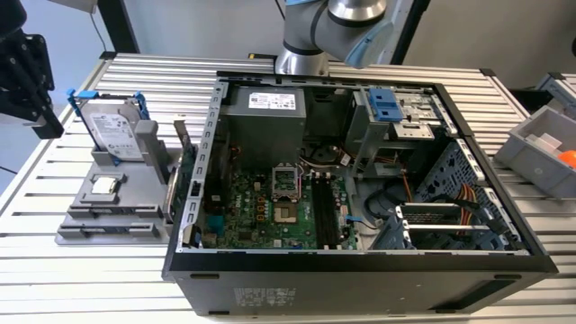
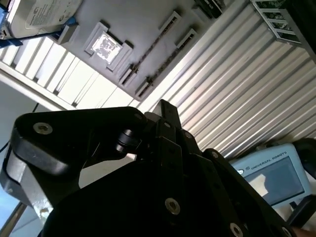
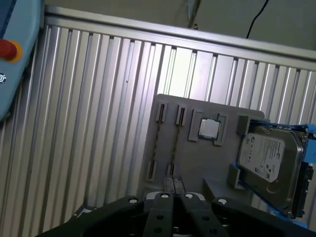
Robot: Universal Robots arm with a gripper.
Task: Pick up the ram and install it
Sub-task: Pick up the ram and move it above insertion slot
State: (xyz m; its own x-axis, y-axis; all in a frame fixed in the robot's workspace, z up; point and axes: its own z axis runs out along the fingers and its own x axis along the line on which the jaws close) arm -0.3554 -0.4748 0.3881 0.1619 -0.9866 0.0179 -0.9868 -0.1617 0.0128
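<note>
The black gripper (image 3: pixel 174 182) has its fingers pressed together with nothing between them, and it points at the grey holder (image 3: pixel 197 163). The ram (image 3: pixel 157 143) lies on edge in a slot of that holder, seemingly with a second stick (image 3: pixel 175 144) alongside. Beyond them sit a silver processor (image 3: pixel 209 128) and a hard drive (image 3: pixel 266 158), all on the slatted table (image 3: pixel 89 123).
</note>
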